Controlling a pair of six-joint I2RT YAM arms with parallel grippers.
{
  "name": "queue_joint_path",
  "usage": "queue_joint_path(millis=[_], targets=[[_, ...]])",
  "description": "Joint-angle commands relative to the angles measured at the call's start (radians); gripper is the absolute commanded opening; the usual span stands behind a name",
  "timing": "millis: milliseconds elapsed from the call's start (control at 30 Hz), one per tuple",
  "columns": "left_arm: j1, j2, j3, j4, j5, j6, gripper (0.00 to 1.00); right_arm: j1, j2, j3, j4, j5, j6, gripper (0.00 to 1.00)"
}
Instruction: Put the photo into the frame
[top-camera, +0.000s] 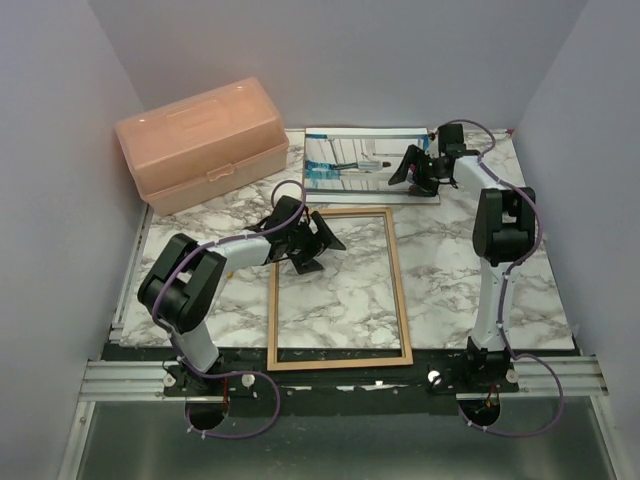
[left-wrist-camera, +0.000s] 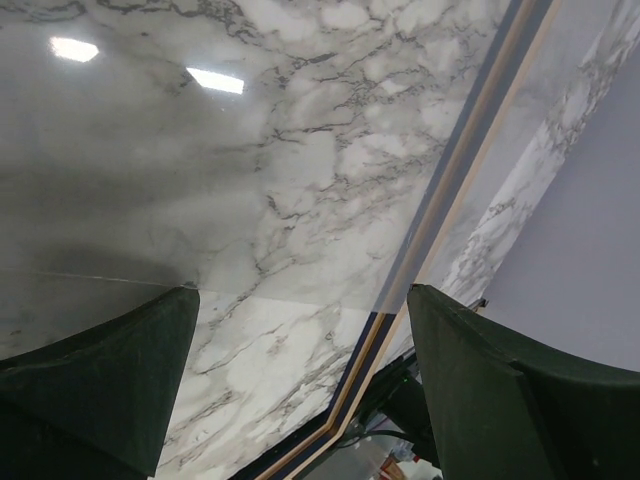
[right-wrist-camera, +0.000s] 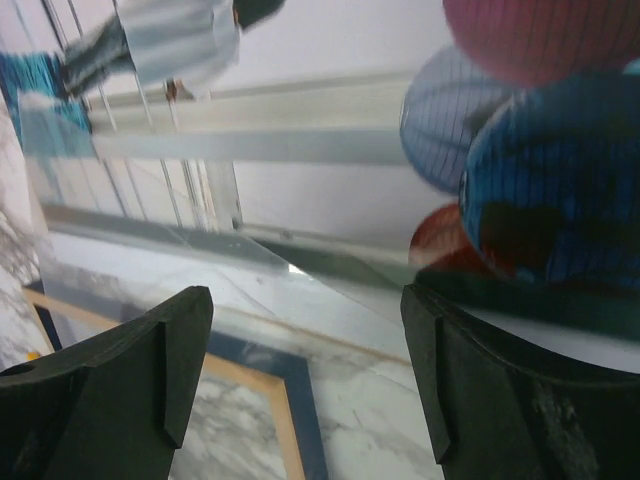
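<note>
The frame (top-camera: 340, 359) lies flat in the middle of the marble table, light wood face up, with marble showing through it. The photo (top-camera: 345, 165) lies behind it at the back of the table. In the right wrist view its red and blue balloons (right-wrist-camera: 540, 190) and white columns take up the upper part of the picture. My left gripper (top-camera: 318, 250) is open and low over the frame's far left corner, holding nothing. The left wrist view shows a blue and wood frame rail (left-wrist-camera: 400, 330) between the left gripper's (left-wrist-camera: 300, 380) fingers. My right gripper (top-camera: 405, 175) hovers open over the photo's right part, empty (right-wrist-camera: 305, 380).
A peach plastic box (top-camera: 205, 145) stands at the back left. A clear sheet's edge (right-wrist-camera: 290, 265) lies along the photo's near side, close to the frame's corner (right-wrist-camera: 300, 400). Lilac walls close in three sides.
</note>
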Motion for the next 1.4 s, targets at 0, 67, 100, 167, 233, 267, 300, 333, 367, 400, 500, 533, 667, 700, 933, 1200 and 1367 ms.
queue_joint_path(millis=[0, 67, 100, 167, 233, 267, 300, 333, 367, 400, 500, 533, 667, 700, 933, 1200, 1367], targets=[[0.002, 0.003, 0.029, 0.014, 0.002, 0.016, 0.88, 0.021, -0.061, -0.194, -0.059, -0.101, -0.019, 0.84], [0.003, 0.0, 0.03, 0.014, 0.003, 0.022, 0.88, 0.021, -0.103, -0.25, -0.07, -0.111, -0.023, 0.84], [0.006, -0.002, 0.03, 0.013, 0.005, 0.025, 0.88, 0.021, -0.127, -0.278, -0.074, -0.107, -0.025, 0.84], [0.005, -0.013, 0.022, 0.022, 0.007, 0.031, 0.88, 0.02, -0.189, -0.343, -0.073, -0.106, -0.024, 0.84], [0.005, -0.028, 0.018, 0.029, 0.009, 0.041, 0.88, 0.021, -0.244, -0.401, -0.086, -0.108, -0.026, 0.84], [0.005, -0.036, 0.019, 0.024, 0.008, 0.049, 0.88, 0.021, -0.272, -0.423, -0.092, -0.109, -0.025, 0.84], [0.005, -0.047, 0.021, 0.018, 0.008, 0.06, 0.88, 0.022, -0.296, -0.456, -0.093, -0.123, -0.024, 0.84], [0.005, -0.059, 0.024, 0.009, 0.01, 0.072, 0.88, 0.022, -0.326, -0.486, -0.091, -0.13, -0.02, 0.84], [0.005, -0.07, 0.031, 0.0, 0.011, 0.09, 0.88, 0.021, -0.357, -0.523, -0.087, -0.136, -0.016, 0.83], [0.005, -0.084, 0.037, -0.012, 0.013, 0.104, 0.88, 0.02, -0.382, -0.551, -0.085, -0.137, -0.013, 0.83], [0.005, -0.131, 0.05, -0.082, 0.013, 0.141, 0.88, 0.022, -0.473, -0.646, -0.064, -0.152, 0.005, 0.83], [0.006, -0.152, 0.05, -0.098, 0.009, 0.15, 0.88, 0.022, -0.503, -0.674, -0.055, -0.165, 0.011, 0.83], [0.005, -0.237, 0.057, -0.182, -0.008, 0.181, 0.88, 0.022, -0.596, -0.754, -0.037, -0.196, 0.037, 0.83], [0.005, -0.262, 0.061, -0.212, -0.017, 0.193, 0.89, 0.022, -0.617, -0.77, -0.032, -0.209, 0.044, 0.83], [0.008, -0.416, 0.049, -0.416, -0.122, 0.262, 0.91, 0.058, -0.758, -0.905, -0.011, -0.286, 0.087, 0.82], [0.066, -0.516, 0.026, -0.649, -0.292, 0.368, 0.92, 0.214, -0.916, -1.083, 0.112, -0.276, 0.245, 0.82], [0.103, -0.548, -0.012, -0.771, -0.423, 0.426, 0.94, 0.284, -0.944, -1.125, 0.175, -0.267, 0.315, 0.82]])
